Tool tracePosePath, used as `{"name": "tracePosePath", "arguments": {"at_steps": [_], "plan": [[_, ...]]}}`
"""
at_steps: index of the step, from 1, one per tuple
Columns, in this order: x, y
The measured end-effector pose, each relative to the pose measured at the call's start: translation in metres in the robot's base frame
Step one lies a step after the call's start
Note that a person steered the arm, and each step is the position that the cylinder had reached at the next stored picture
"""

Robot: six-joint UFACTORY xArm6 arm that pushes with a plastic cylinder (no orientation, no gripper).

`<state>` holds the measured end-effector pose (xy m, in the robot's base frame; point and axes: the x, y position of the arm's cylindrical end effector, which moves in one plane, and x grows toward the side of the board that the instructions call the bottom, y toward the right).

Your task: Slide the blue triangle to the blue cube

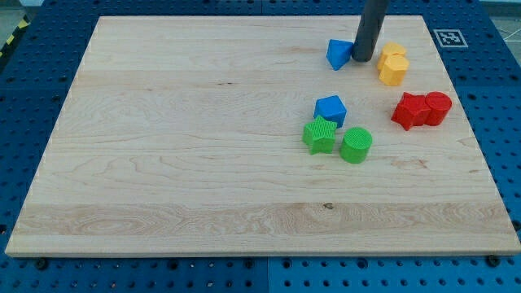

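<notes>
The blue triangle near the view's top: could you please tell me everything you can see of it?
The blue triangle is a small, solid-looking wedge of matte blue, lying flat on the wooden board near its top edge. My tip stands right against its right side, apparently touching. No block touches it: the yellow blocks lie beyond the rod to the right, and the blue cube sits apart, toward the view's bottom.

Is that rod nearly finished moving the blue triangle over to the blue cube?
Not yet. My tip is against the blue triangle on its right, near the view's top. The blue cube sits lower, beside the green star. A bare gap separates the two; that slide remains.
</notes>
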<state>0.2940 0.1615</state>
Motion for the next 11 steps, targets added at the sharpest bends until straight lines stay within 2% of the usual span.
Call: {"name": "tracePosePath", "arguments": {"at_steps": [1,5,10,11], "plan": [[-0.012,-0.016],[-0.002,-0.084],[0.094,-0.071],[0.1,-0.066]]}}
